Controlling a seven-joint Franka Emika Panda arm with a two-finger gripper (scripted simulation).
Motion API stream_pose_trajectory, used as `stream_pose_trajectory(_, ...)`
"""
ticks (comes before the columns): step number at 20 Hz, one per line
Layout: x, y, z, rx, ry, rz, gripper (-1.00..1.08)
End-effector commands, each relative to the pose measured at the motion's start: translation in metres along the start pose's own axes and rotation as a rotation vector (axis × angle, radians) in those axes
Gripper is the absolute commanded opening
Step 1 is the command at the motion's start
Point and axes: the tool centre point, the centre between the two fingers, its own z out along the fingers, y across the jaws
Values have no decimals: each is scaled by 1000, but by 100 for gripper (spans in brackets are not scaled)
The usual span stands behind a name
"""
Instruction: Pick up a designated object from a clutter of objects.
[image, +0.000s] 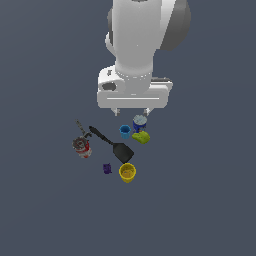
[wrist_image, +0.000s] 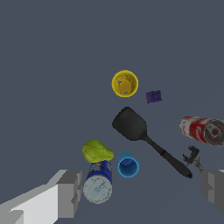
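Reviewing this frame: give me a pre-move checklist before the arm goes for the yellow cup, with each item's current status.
1. Yellow cup in view, upright, opening up: ok.
2. Gripper open and empty: ok.
3. Gripper above the cup: not ok; it hangs over the blue-white can.
4. Room around the cup: ok; spatula blade and purple piece lie near, apart from it.
5. Cup contents: cannot tell.

Arm: hanging down from the top of the exterior view, its white wrist block facing the worktop.
Claw: pointing straight down, its two short fingers standing wide apart, gripping nothing and hovering clear of the worktop.
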Motion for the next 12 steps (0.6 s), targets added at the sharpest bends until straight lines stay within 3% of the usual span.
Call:
stream_pose_trajectory(1,0,0,0,0,0,0,100)
stream_pose_trajectory(12,5,-10,-11,-31,13,-37,100)
